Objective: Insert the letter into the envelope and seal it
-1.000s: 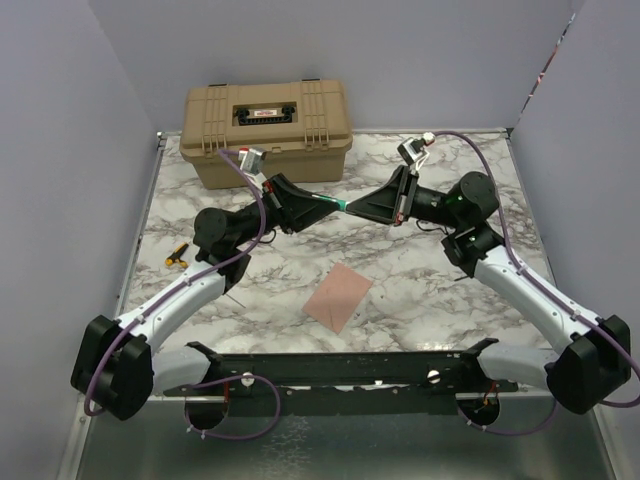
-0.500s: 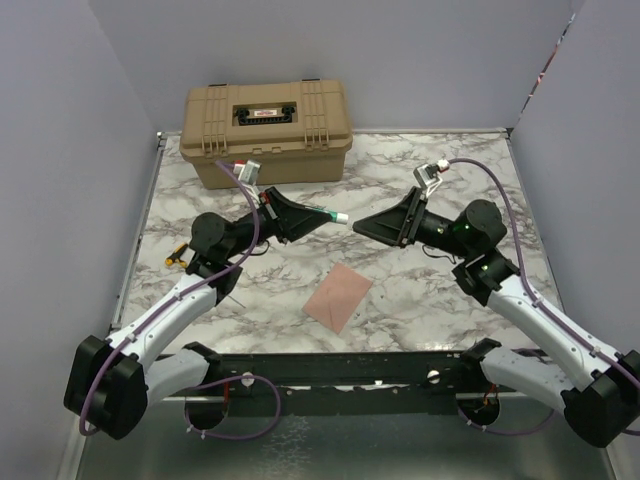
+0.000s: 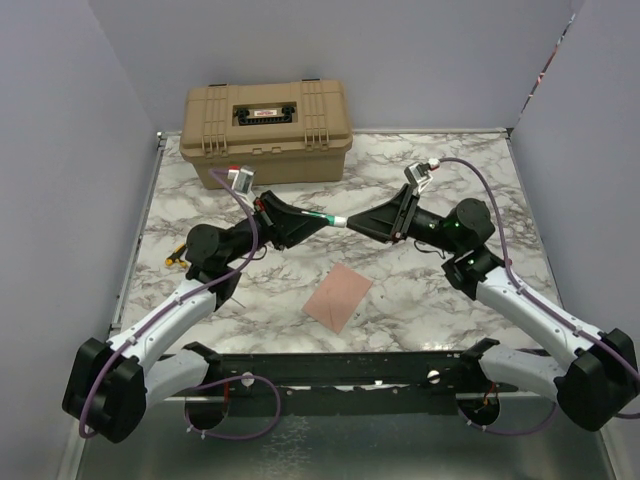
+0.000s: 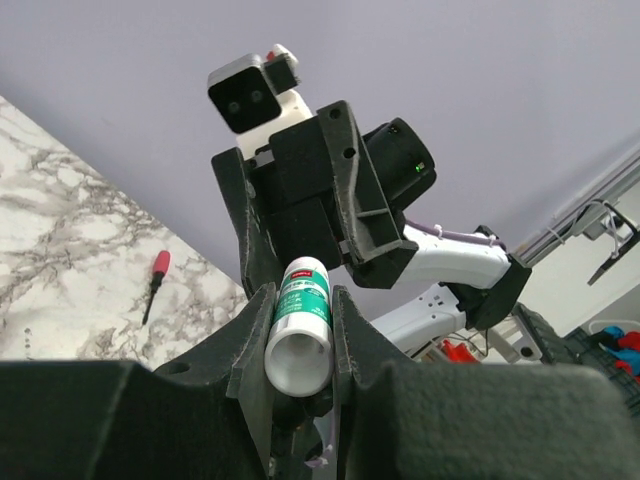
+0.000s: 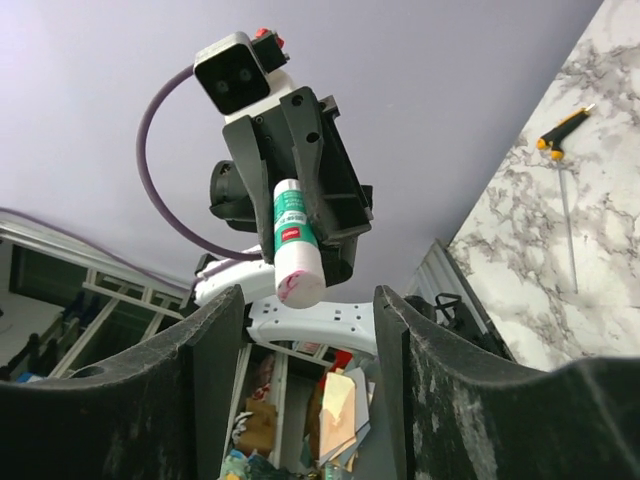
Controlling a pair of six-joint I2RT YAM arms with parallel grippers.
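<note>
The left gripper (image 3: 314, 221) holds a glue stick (image 3: 330, 218) between narrow jaws. It is in the air over the middle of the table (image 3: 450, 170), and its tip points right. The right gripper (image 3: 356, 222) faces it with jaws wide open. The tip is just at their mouth and touches neither finger. The envelope (image 3: 338, 297) lies flat on the table, nearer than both grippers.

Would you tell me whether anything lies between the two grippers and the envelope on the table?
Nothing visible does. The envelope lies flat on the marble, apart from both grippers. The left gripper is shut on a glue stick, the right gripper open at its tip; the toolbox and screwdriver sit aside.
</note>
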